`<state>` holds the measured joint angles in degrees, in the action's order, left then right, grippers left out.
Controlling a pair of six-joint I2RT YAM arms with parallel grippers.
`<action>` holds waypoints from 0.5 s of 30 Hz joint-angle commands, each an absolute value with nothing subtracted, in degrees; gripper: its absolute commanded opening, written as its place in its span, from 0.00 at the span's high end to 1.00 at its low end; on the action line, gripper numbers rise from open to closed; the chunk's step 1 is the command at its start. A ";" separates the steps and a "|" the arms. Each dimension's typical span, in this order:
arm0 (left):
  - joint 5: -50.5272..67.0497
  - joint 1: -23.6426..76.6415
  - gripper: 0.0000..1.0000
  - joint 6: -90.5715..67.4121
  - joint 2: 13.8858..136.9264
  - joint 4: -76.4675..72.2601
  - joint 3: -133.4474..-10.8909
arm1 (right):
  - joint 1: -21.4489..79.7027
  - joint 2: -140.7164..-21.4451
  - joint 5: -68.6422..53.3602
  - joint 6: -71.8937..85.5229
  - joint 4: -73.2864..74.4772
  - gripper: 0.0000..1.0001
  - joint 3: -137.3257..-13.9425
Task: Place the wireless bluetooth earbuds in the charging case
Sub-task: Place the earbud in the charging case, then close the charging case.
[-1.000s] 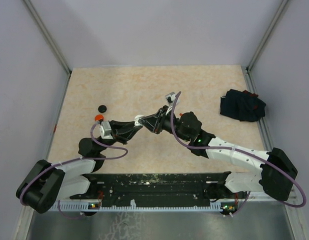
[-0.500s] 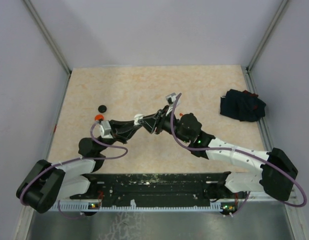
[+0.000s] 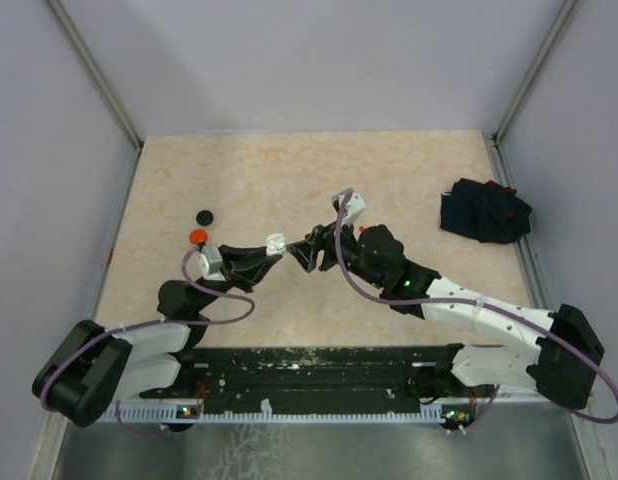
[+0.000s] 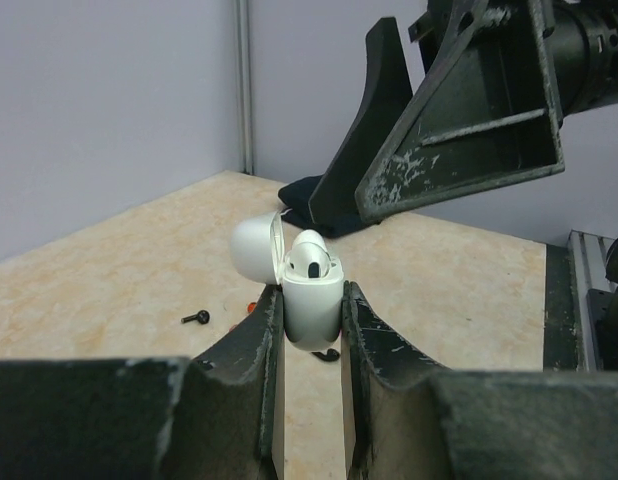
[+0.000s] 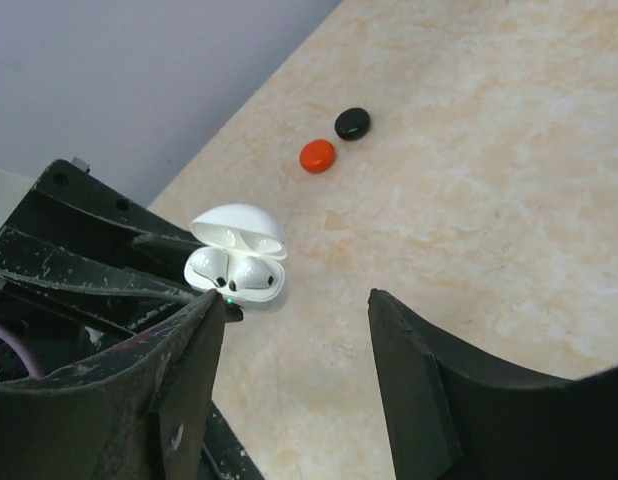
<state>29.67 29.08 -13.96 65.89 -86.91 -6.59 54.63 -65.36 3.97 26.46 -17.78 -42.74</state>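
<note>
My left gripper [image 4: 311,312] is shut on the white charging case [image 4: 311,300], holding it upright above the table with its lid [image 4: 257,247] swung open. Two white earbuds [image 5: 211,268] sit side by side in the case [image 5: 236,275]; a green light glows on its front. My right gripper [image 5: 294,300] stands open just right of the case, touching nothing. In the top view the case [image 3: 275,242] sits between the left gripper [image 3: 272,251] and the right gripper [image 3: 297,252]. A black earbud [image 4: 196,318] lies on the table below.
A black disc [image 3: 203,214] and a red disc [image 3: 197,235] lie on the table beyond the left arm. A dark navy cloth bundle [image 3: 484,210] rests at the right edge. Grey walls close in three sides.
My right gripper has opened and drawn back to the right, away from the case. The left gripper still holds the case in the same place.
</note>
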 commanded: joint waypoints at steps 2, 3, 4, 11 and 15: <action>29.14 28.82 1.00 -16.24 62.90 -94.88 -5.28 | 53.63 -61.10 -0.47 16.36 -9.09 0.35 -50.90; 29.50 28.79 1.00 -16.48 61.90 -93.27 -5.19 | 53.09 -61.09 -2.95 15.17 -7.32 0.34 -51.91; 29.93 28.75 1.00 -16.78 61.06 -91.41 -5.22 | 52.34 -61.15 -5.52 14.11 -4.89 0.32 -52.87; 36.03 28.74 1.00 -18.19 54.91 -78.74 -6.99 | 47.07 -63.71 -23.96 10.98 2.60 0.26 -57.58; 39.42 28.74 1.00 -18.98 52.16 -70.90 -9.08 | 47.03 -65.16 -30.75 10.99 2.87 0.25 -59.20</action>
<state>34.68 29.08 -17.21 54.48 -78.74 -6.22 47.37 -63.92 -19.81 12.75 1.67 -55.44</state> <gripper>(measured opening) 0.260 0.743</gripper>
